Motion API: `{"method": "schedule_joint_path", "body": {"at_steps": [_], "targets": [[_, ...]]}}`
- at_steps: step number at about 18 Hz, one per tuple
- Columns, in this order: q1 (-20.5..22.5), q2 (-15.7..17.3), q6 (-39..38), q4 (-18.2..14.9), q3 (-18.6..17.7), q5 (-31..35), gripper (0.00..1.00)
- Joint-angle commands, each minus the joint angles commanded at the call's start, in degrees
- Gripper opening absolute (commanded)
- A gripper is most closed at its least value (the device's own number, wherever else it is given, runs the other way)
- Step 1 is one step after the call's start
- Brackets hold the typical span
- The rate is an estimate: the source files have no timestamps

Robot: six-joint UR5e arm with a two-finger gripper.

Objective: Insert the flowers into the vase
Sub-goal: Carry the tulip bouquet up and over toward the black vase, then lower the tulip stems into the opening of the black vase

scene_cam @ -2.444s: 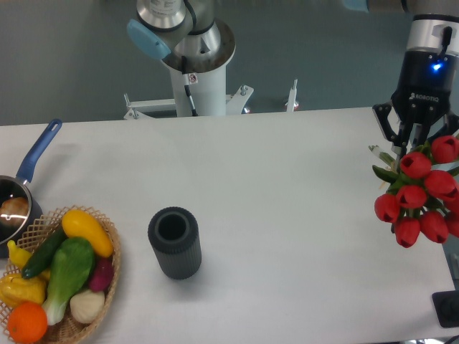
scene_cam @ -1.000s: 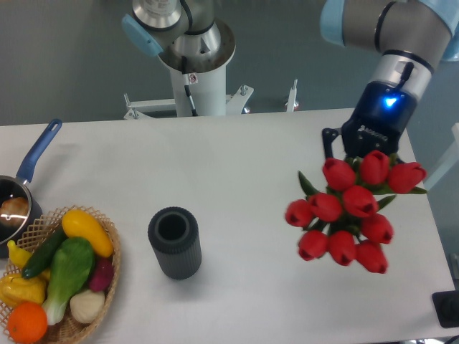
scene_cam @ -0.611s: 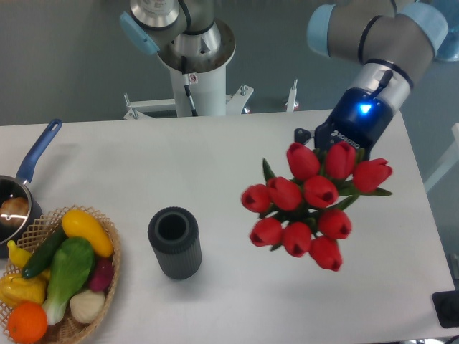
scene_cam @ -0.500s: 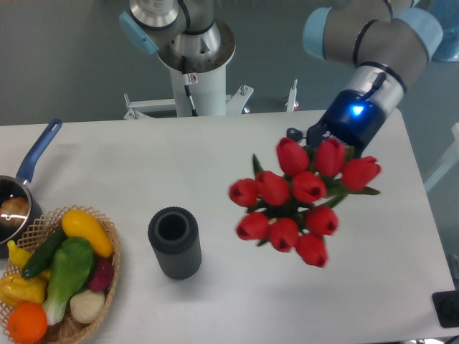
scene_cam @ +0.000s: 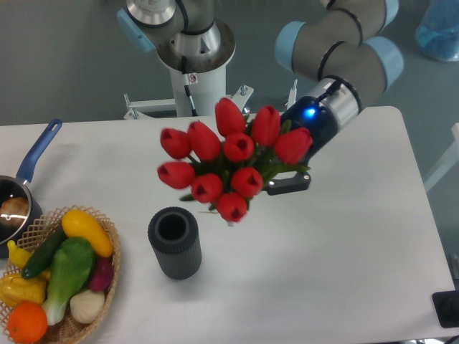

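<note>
the flowers [scene_cam: 228, 161] have swung left, now nearer the vase [scene_cam: 174, 242].

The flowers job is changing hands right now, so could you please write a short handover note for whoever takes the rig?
Gripper: mostly hidden behind the blooms; it carries the flowers, though its closure is not visible.
Flowers: in the air, up and right of the vase, not yet over its mouth.
Vase: upright on the table, empty mouth showing.
Done: bunch picked up.
Left: centre the stems over the vase, lower, release.

bare table [scene_cam: 344, 244] around vase [scene_cam: 174, 242]; basket [scene_cam: 79, 315] left.
</note>
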Motion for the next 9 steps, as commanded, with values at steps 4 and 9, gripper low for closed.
{"method": "schedule_joint_path", "body": {"at_steps": [4, 9], "targets": [[-0.5, 1.5, 2.1, 0.0, -2.9, -0.4, 0.21], [-1.8, 1.5, 5.8, 0.0, -5.5, -1.2, 0.21]]}}
